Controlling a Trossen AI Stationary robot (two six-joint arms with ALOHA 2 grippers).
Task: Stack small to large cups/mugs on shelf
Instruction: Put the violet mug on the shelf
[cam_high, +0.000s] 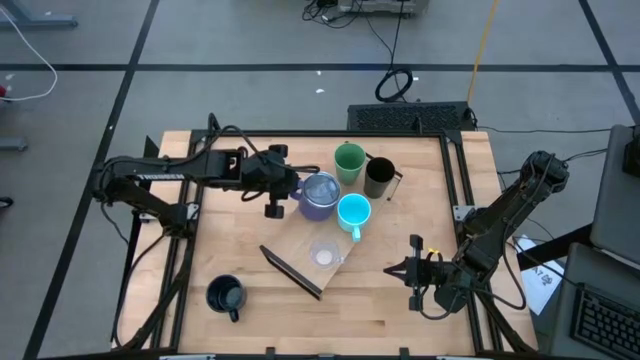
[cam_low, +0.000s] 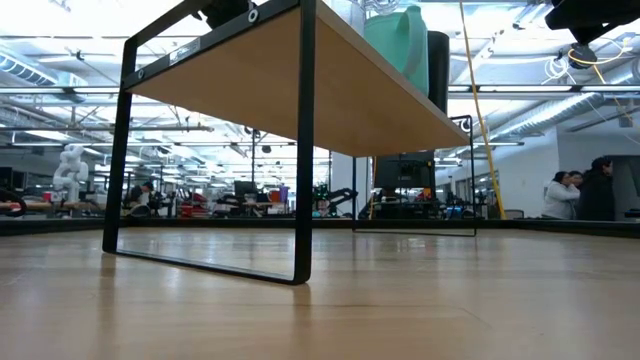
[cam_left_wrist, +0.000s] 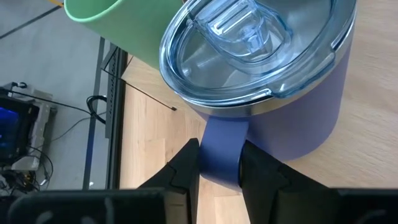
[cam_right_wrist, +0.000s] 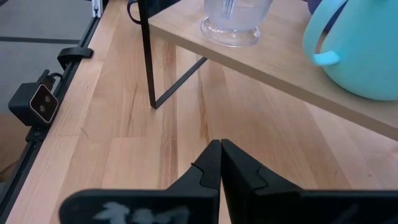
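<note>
Left gripper (cam_left_wrist: 219, 168) jaws clamp purple mug (cam_left_wrist: 273, 93) flat handle, clear ridged lid; right gripper (cam_right_wrist: 221, 163) jaws closed, empty.

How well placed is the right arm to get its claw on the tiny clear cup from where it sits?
Probably well. The right claw is shut and holds nothing, low beside the shelf end where the tiny clear cup stands near the edge. Bare tabletop lies between them; only the cyan mug stands close.
</note>
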